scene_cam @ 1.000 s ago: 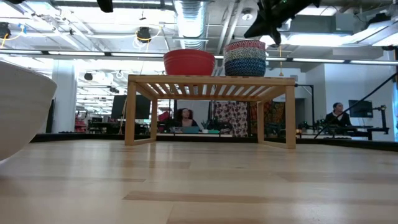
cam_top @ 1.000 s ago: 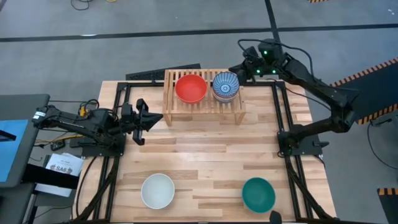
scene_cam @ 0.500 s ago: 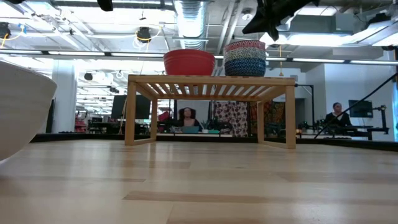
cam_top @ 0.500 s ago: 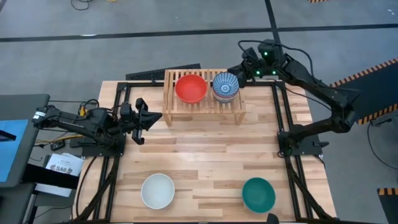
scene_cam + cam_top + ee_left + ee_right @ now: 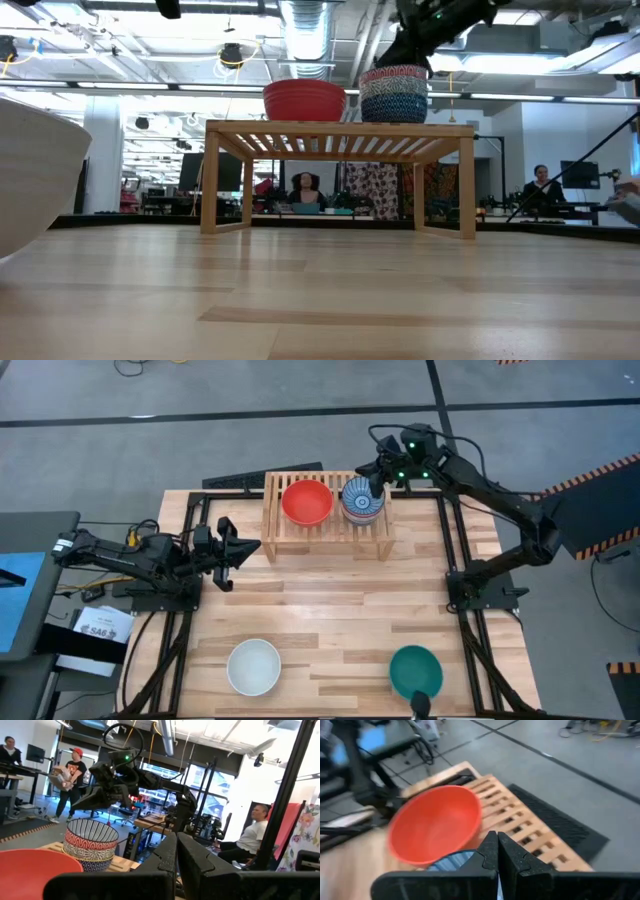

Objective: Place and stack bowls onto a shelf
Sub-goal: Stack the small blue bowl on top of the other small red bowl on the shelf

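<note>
The light-wood shelf (image 5: 325,532) stands at the table's far middle. On its slatted top rest a plain red bowl (image 5: 306,501) and, to its right, a stack of patterned bowls (image 5: 361,500) whose top bowl is blue-and-white striped inside. My right gripper (image 5: 376,482) is shut and hovers just above the far right rim of that stack (image 5: 394,92), clear of it in the left wrist view. My left gripper (image 5: 250,547) waits shut at the table's left, pointing at the shelf. A white bowl (image 5: 253,666) and a teal bowl (image 5: 415,671) sit on the table near the front edge.
Black frame rails (image 5: 452,540) run along both sides of the table. A dark mat (image 5: 262,476) lies behind the shelf. The white bowl (image 5: 30,170) looms at the left of the low view. People stand and sit in the room beyond the table.
My right gripper has moved toward the table's left and a little down, from beside the shelf's far right corner to above the striped bowl stack. It has stayed shut. The bowls have not moved.
</note>
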### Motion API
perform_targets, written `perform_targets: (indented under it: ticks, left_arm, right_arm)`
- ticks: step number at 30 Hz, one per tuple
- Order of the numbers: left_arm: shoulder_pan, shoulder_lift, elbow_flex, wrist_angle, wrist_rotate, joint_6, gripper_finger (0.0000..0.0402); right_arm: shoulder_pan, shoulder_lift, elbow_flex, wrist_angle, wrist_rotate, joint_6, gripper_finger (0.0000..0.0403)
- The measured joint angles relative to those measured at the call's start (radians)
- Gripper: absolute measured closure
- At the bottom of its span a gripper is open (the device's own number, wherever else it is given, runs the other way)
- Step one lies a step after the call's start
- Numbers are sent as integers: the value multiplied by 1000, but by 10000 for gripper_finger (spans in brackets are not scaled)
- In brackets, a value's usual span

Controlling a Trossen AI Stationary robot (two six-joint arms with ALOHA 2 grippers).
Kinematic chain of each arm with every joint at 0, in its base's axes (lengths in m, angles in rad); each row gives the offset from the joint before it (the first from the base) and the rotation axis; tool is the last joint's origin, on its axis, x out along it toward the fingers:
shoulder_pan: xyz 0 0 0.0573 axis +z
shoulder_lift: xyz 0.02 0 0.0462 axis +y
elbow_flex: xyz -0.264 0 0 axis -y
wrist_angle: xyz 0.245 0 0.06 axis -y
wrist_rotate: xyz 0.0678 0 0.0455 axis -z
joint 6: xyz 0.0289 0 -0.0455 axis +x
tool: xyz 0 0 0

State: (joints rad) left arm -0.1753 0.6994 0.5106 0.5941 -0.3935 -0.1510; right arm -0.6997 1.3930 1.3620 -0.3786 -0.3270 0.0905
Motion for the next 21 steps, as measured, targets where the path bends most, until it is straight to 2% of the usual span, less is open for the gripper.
perform_targets:
  ticks: [5, 9, 13, 17, 21]
  left_arm:
    - [0, 0, 0, 0, -18, 23, 401]
    - [0, 0, 0, 0, -38, 34, 401]
    - [0, 0, 0, 0, -39, 34, 401]
    - [0, 0, 0, 0, -42, 33, 401]
    - [0, 0, 0, 0, -63, 33, 402]
  right_arm:
    - [-2, 1, -1, 22, 81, -47, 384]
    - [-12, -22, -61, 47, 95, -41, 384]
    - [-12, -60, -161, 149, 95, -12, 384]
    - [-17, -82, -169, 216, 100, -9, 384]
    - [-29, -81, -169, 201, 103, -9, 384]
